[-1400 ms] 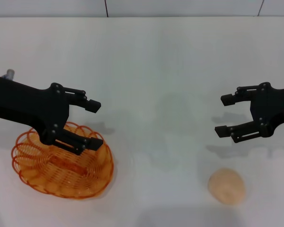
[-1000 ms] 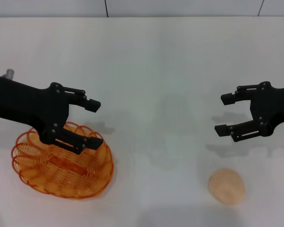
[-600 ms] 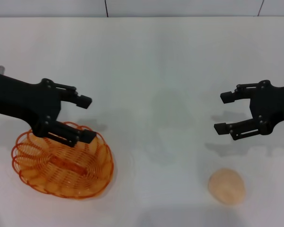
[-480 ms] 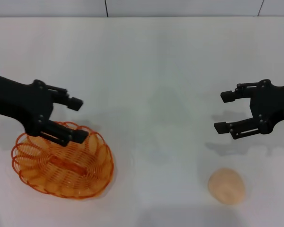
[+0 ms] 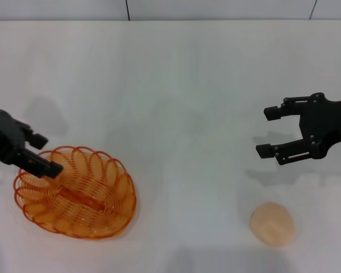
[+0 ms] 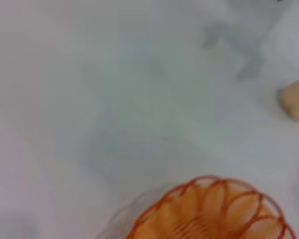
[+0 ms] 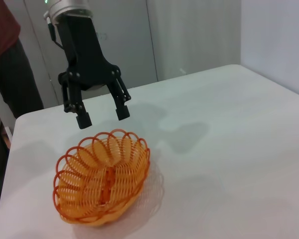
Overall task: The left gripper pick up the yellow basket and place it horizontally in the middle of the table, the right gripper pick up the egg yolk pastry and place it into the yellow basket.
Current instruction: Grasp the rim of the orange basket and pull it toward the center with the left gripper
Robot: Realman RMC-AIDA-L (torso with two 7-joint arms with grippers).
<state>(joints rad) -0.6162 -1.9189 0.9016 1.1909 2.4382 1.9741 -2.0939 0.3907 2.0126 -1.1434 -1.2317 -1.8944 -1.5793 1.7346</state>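
Nearest the robot, the pastry (image 5: 272, 224) sat on the table (image 5: 182, 85) at the right front, well apart from everything else. It looked soft and easily dented, so a gentle squeeze across its domed sides would probably suit it best.

At the left front lay the basket (image 5: 75, 192), resting on the table with its long axis slanting away from the robot. Being thin woven wicker-like strips, it was likely light and fairly stiff, though springy at the looped rim; one finger inside and one outside the rim seemed the natural hold, and a light basket might tip or swing from a one-sided grip.

The left gripper (image 5: 38, 154) hung at the basket's far left rim, fingers spread and holding nothing; the right wrist view showed its fingertips above the rim, not touching. Compared with 1.4 s before, it had drawn back leftward from over the basket's middle.

Farther off on the right, the right gripper (image 5: 267, 131) hovered beyond the pastry, fingers spread, almost unchanged. The basket and pastry had not moved.
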